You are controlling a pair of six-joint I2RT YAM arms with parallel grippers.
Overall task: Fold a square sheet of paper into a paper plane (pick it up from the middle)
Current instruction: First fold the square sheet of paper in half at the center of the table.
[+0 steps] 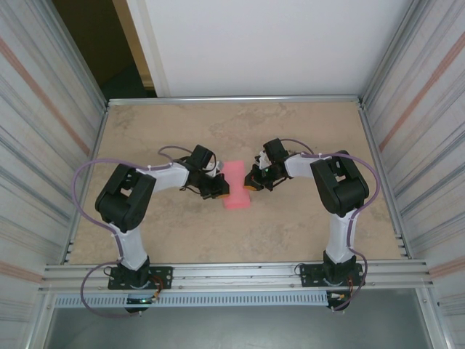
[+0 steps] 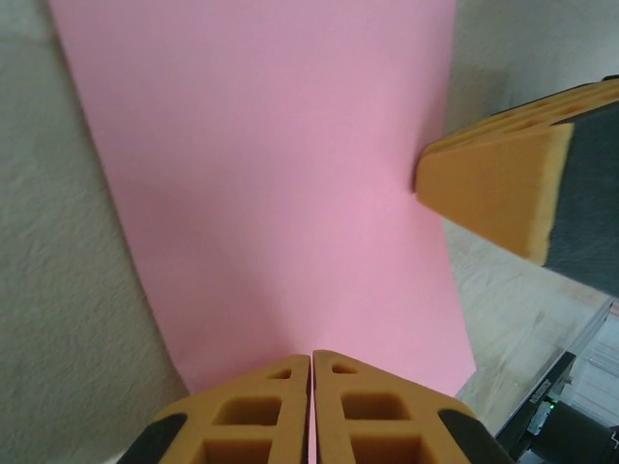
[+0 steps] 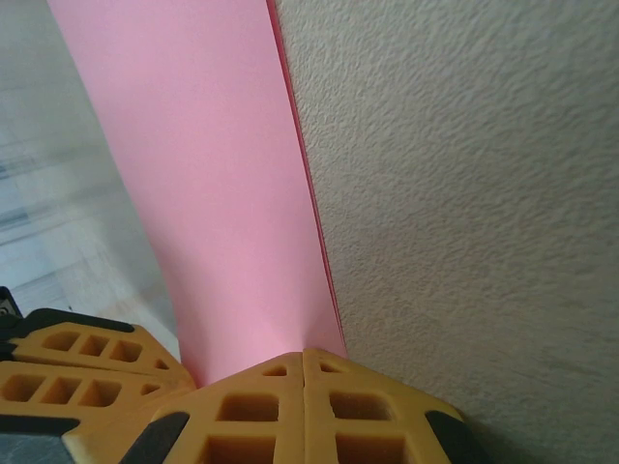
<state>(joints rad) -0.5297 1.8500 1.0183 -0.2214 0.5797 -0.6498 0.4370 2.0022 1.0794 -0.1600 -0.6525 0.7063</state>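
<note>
Orange fingertips [image 2: 256, 411] of the left pincer [image 2: 311, 360] are seen pressed together on the near edge of the pink sheet [image 2: 280, 174], which runs away from them as a smooth band. At the sheet's opposite edge the right pincer [image 3: 304, 356] is likewise closed, with the paper pinched between its tips. From above, the sheet is found over the middle of the bench [image 1: 290, 240], one pincer touching each of its sides. Whether it is lifted clear cannot be told. Its long axis is laid away from the arm bases, crosswise to the line joining the two pincers. Neither arm is judged nearer, since the sheet is shared at its waist. Any coming fold is therefore expected to turn on that crosswise line
</note>
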